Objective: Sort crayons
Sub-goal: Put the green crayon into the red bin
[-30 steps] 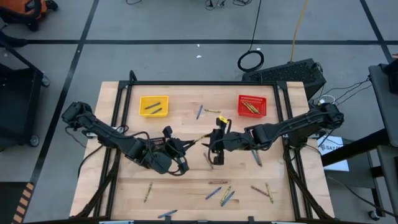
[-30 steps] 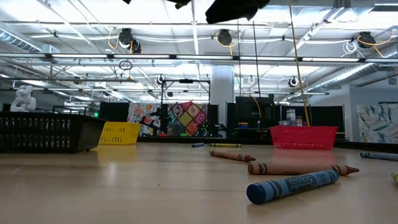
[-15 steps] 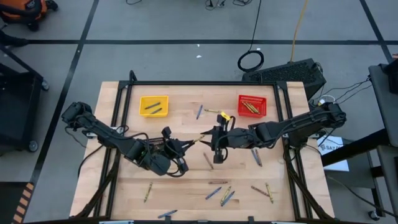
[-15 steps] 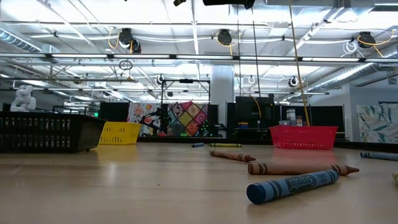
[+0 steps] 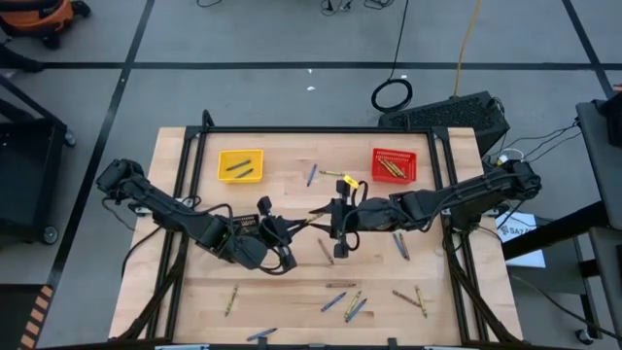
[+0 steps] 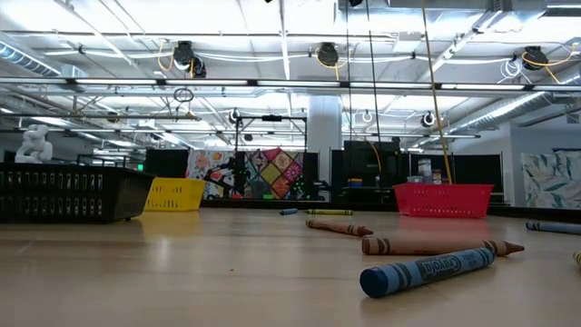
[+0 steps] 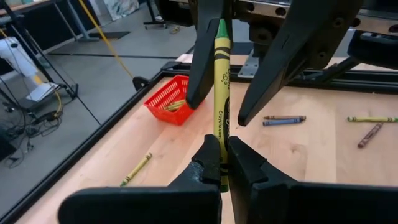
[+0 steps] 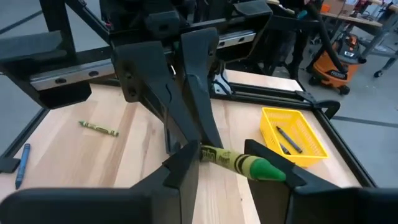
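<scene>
Green crayon [image 7: 221,93]: yellow-green stick, paper-wrapped, hanging above mid-worktop [image 5: 292,282].
Left claw [image 7: 223,163]: clamping shut on its end.
Right claw [image 8: 233,163]: standing spread, straddling its tip.
Loose crayons [image 5: 346,303]: lying scattered near the front edge.
Yellow basket [image 5: 240,164]: holding two dark crayons.
Red basket [image 5: 394,166]: holding yellowish crayons.

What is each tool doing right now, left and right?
Left tool: shut on the green crayon.
Right tool: open, fingers either side of the same crayon, no grip visible yet.
</scene>
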Available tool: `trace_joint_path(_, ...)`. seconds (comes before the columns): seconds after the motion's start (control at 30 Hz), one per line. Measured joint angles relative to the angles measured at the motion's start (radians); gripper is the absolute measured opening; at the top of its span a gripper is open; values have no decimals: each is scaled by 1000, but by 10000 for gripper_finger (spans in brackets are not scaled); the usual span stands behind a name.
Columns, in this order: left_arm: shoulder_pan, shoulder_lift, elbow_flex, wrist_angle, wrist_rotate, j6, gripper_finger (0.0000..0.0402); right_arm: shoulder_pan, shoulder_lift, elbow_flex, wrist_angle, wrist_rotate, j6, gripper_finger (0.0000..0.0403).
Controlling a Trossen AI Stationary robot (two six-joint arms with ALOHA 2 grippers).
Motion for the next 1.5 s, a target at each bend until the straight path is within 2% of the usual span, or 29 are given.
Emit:
trace_joint_path(0.3,8,0,0,-1,32,3,1,0,0,0,24,-28,-2,107)
trace_joint_path(0.63,12,0,0,-5,34,3,1,-7,0,0,20,-48,2,9)
trace_joint_path(0.97,12,0,0,2,32,30,0,-8,0,0,0,-48,3,4)
trace_joint_path(1.07,12,0,0,-3,32,49,0,-9,-4,0,-56,-26,3,4)
trace_joint_path(1.27,12,0,0,-15,61,51,1,-15,-40,-1,-228,114,42,4)
trace_joint_path(1.5,13,0,0,-58,120,48,1,-57,-102,-1,-468,117,128,4)
